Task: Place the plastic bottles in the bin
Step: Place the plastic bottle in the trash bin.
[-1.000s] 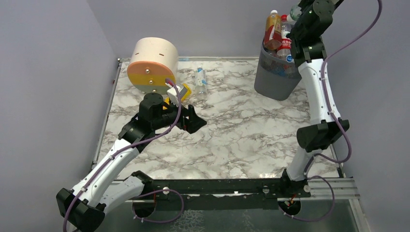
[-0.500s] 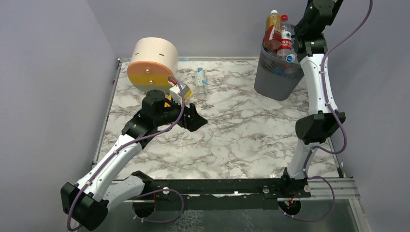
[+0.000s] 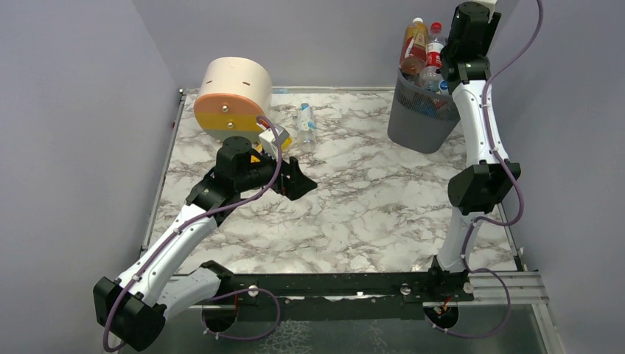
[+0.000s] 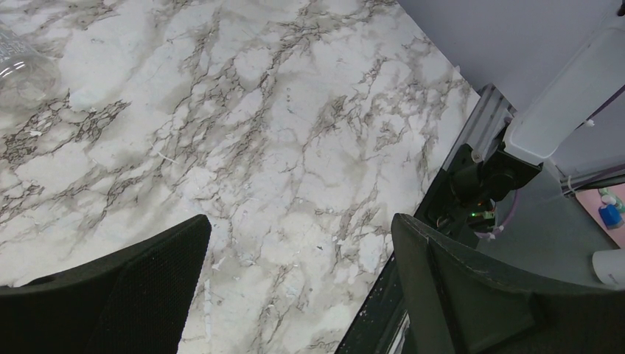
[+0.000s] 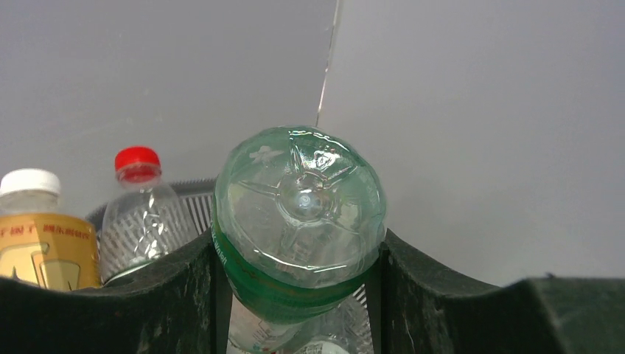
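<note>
the round beige-and-orange drawer unit [image 3: 232, 96] sits at the back left of the marble desk [image 3: 354, 214]. my left pincer [image 4: 298, 251] hovers just in front of it, its fingers spread wide with nothing between them and only bare marble under them.

just right of the drawer unit, a clear bottle [image 3: 306, 122] lies on its side on the desk near the back edge, well apart from the bin [image 3: 420, 122].

the bin stands at the back right corner, packed with bottles. an orange bottle [image 3: 414, 43] with a white cap and a red-capped bottle [image 3: 435, 46] stick up above its rim, side by side.

my right arm reaches up along the bin's right side. in the right wrist view, the right pincer [image 5: 295, 258] is clamped on a green bottle [image 5: 298, 206], one finger pressed on each side of its green label band. the bottle's moulded base faces the camera. it hangs over the bin's mouth, with the mesh rim showing behind it, just right of the red-capped bottle. more clear plastic shows below it.
</note>
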Action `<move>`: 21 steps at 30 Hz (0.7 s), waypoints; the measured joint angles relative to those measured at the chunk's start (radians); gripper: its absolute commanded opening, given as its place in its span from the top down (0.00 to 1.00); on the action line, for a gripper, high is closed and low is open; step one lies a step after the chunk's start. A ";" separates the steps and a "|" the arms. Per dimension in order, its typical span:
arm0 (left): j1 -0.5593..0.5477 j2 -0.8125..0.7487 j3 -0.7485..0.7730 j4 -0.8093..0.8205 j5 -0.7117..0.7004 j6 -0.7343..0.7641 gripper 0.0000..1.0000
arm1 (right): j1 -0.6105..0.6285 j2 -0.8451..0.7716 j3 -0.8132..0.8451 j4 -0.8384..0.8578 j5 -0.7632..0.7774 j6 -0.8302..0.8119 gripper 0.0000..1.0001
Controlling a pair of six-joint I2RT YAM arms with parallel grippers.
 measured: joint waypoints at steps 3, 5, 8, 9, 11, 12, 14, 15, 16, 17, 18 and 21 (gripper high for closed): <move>0.000 0.000 0.000 0.000 0.002 -0.001 0.01 | 0.001 0.000 -0.013 -0.028 -0.023 0.032 0.47; 0.000 0.000 0.000 0.001 0.003 -0.002 0.01 | 0.002 0.000 -0.034 -0.032 -0.031 0.045 0.47; 0.000 0.000 -0.005 0.007 0.004 -0.006 0.01 | 0.002 0.000 -0.068 -0.029 -0.033 0.059 0.46; 0.000 0.000 -0.007 0.008 0.005 -0.007 0.01 | 0.002 -0.002 -0.077 -0.023 -0.033 0.063 0.45; 0.000 0.000 -0.010 0.010 0.006 -0.011 0.01 | 0.002 -0.014 -0.103 -0.008 -0.034 0.071 0.42; 0.000 0.000 -0.011 0.012 0.006 -0.012 0.01 | 0.002 -0.024 -0.120 0.000 -0.034 0.077 0.38; 0.000 0.000 -0.013 0.015 0.006 -0.015 0.01 | 0.002 -0.041 -0.139 0.002 -0.035 0.087 0.34; 0.000 0.000 -0.013 0.015 0.006 -0.016 0.01 | 0.004 -0.049 -0.146 0.000 -0.038 0.092 0.24; 0.000 0.000 -0.013 0.015 0.007 -0.018 0.01 | 0.006 -0.055 -0.149 -0.004 -0.041 0.095 0.17; 0.000 0.000 -0.013 0.015 0.007 -0.018 0.01 | 0.008 -0.059 -0.149 -0.009 -0.045 0.100 0.13; 0.000 0.000 -0.013 0.015 0.007 -0.019 0.01 | 0.011 -0.065 -0.150 -0.024 -0.049 0.103 0.11; 0.000 0.000 -0.013 0.015 0.007 -0.022 0.01 | 0.017 -0.074 -0.150 -0.065 -0.059 0.105 0.07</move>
